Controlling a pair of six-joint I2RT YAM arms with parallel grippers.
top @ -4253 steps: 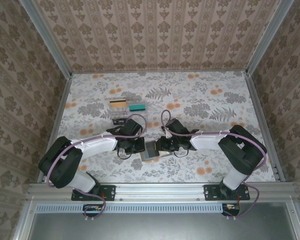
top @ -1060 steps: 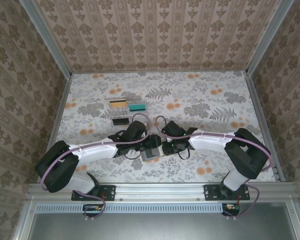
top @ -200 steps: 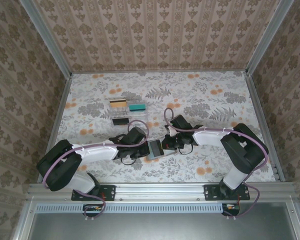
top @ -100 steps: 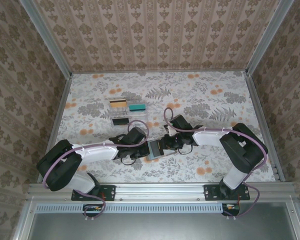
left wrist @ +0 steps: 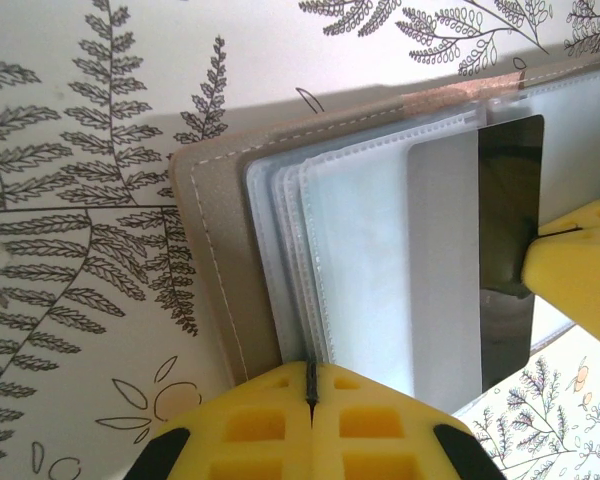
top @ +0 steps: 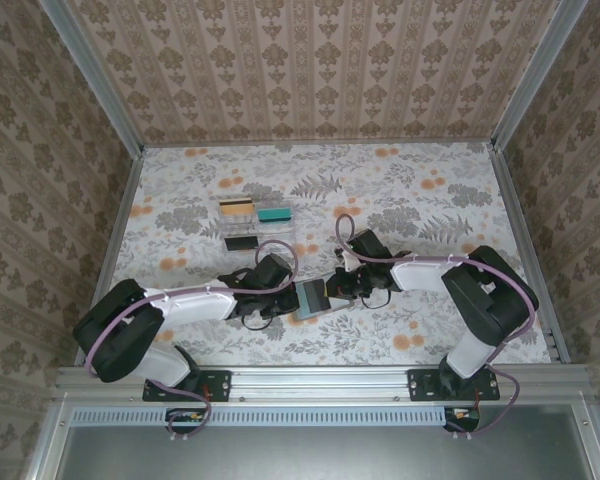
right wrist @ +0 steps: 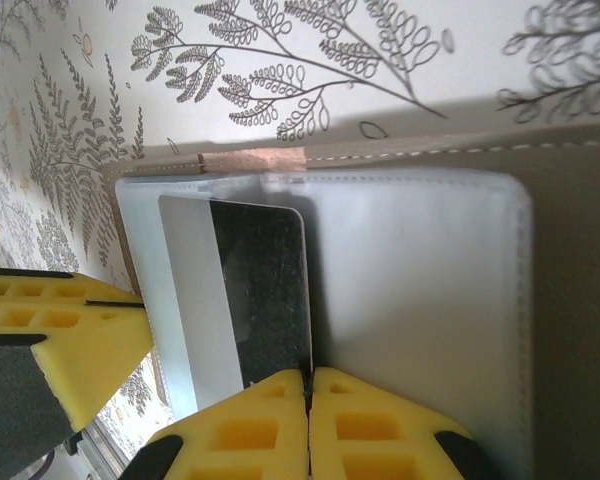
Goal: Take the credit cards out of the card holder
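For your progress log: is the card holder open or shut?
Open: the card holder lies spread, its clear sleeves exposed, one card showing.

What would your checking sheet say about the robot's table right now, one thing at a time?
Surface: floral table cover, flat, no spills seen.
Job's things: card holder lies open between the claws; a silver-and-black card sticks partway out of its clear sleeves. A gold-and-black card and a teal card lie farther back.
Clutter: clear tray with something dark inside, beside those cards.
Grippers: left claw shut, tips at the sleeves' edge; right claw shut, tips at the silver-and-black card's edge.
Cables: purple cables run along both arms, looping at the wrists.
Surroundings: patterned walls on three sides; metal rail in front.
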